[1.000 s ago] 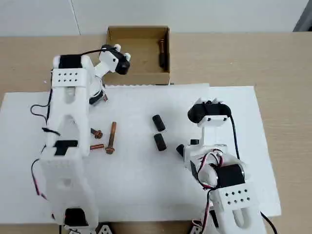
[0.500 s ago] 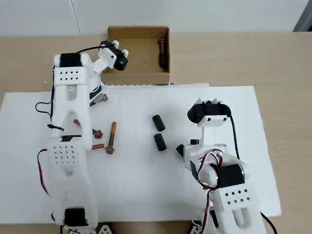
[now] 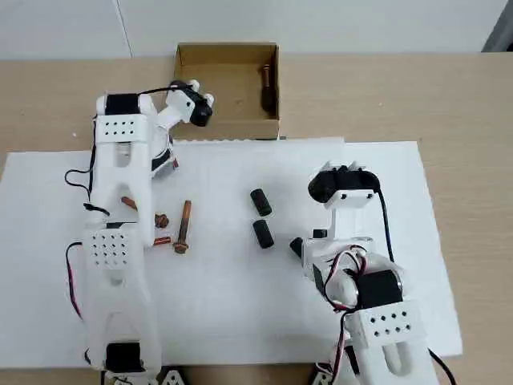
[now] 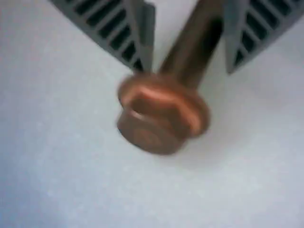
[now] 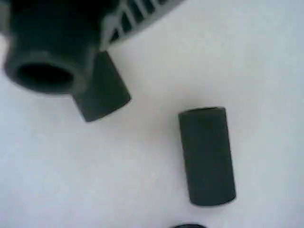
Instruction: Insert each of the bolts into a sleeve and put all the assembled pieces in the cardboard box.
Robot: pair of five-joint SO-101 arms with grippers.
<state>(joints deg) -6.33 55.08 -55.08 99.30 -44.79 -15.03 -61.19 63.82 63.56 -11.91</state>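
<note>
Left gripper (image 4: 187, 64): open around the copper bolt's shank, head left free. It sits over the white sheet (image 3: 240, 321), at 7 o'clock of the cardboard box (image 3: 227, 128).
Right gripper (image 3: 299, 245): clamps a sleeve (image 5: 45, 69) with the bore exposed, presumably to receive that shank. Two loose sleeves (image 3: 263, 233) lie at its 10 o'clock.

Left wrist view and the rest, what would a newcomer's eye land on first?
A copper bolt looms large, head toward the camera, between the left end effector's open fingers. The right end effector holds a black sleeve, bore facing its camera. Beyond the white sheet sits the cardboard box.
</note>
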